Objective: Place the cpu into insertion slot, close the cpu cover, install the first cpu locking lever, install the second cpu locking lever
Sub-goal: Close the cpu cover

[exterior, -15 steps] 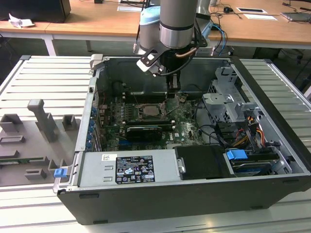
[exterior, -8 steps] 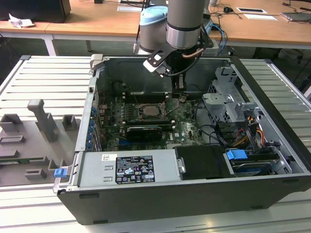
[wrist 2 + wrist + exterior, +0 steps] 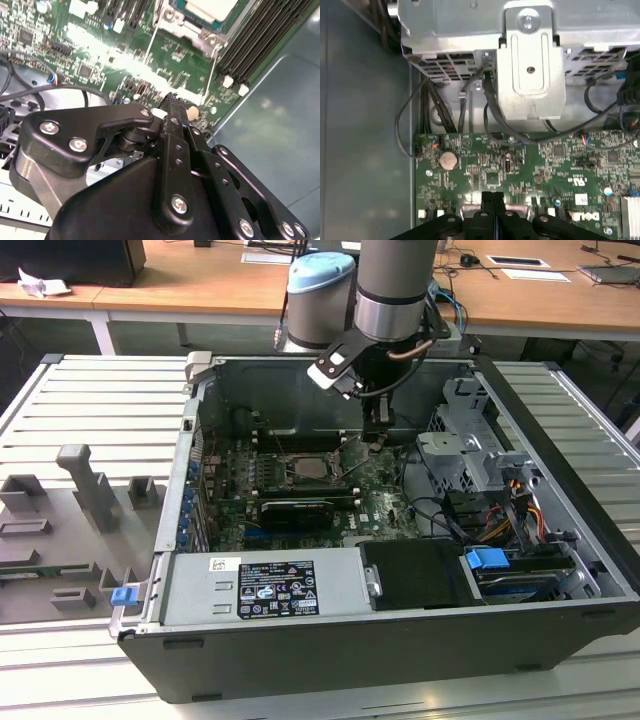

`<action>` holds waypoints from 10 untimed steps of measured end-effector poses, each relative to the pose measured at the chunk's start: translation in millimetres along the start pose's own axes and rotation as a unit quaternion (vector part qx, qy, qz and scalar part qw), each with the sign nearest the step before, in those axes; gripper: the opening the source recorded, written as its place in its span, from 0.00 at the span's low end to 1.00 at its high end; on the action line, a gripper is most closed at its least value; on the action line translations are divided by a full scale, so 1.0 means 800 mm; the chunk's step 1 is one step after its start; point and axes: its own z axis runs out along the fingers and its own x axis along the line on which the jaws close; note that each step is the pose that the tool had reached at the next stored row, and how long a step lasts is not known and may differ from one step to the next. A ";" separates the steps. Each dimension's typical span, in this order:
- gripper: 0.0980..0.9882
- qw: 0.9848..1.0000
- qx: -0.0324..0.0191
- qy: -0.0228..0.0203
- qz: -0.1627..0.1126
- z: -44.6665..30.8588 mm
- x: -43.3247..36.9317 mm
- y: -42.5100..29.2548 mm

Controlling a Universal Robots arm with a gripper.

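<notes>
The open computer case [image 3: 350, 660] lies on the slatted bench [image 3: 90, 410]. At the near wall of the case sits the grey power supply [image 3: 260, 590]. A blue clip [image 3: 122, 595] is just beside its corner, on the exterior view's left. Grey fixtures [image 3: 90, 490] stand on the bench outside the case on that same side.

Behind the power supply, the long black graphics card [image 3: 295, 512] stands on the green motherboard [image 3: 375, 502]. The insertion slot [image 3: 292, 472] comes next, just beyond the card. The cpu [image 3: 210, 6] lies in this slot with its pale top showing. The silvery cpu cover [image 3: 172, 17] frames it and appears to lie flat. 2 thin metal rods [image 3: 214, 70] stick out from the slot towards the gripper; whether they are latched cannot be told. Black memory slots [image 3: 260, 40] run parallel near the slot.

The gripper [image 3: 377, 440] hangs low over the motherboard, on the exterior view's right of the insertion slot and near its far corner. It is apart from the cpu. In both wrist views the 2 fingers [image 3: 485, 202] are pressed together with nothing visible between them. The gripper [image 3: 172, 100] tip is close above the board, near the rods on that side.

The metal drive cage [image 3: 470, 440] fills the case on the exterior view's right. Wooden desks [image 3: 200, 280] stand farthest back.
</notes>
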 end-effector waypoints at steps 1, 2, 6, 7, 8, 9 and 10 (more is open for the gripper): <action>0.01 1.000 0.000 0.000 0.000 0.0004 0.000 0.0051; 0.01 1.000 0.000 0.000 0.000 0.0006 0.000 0.0065; 0.01 1.000 0.000 0.000 0.000 0.0010 0.000 0.0115; 0.01 1.000 0.000 0.000 0.000 0.0011 0.000 0.0131; 0.01 1.000 0.000 0.000 0.000 0.0012 0.000 0.0143; 0.01 1.000 0.000 0.000 0.000 0.0013 0.000 0.0151; 0.01 1.000 0.000 0.000 0.000 0.0016 0.000 0.0159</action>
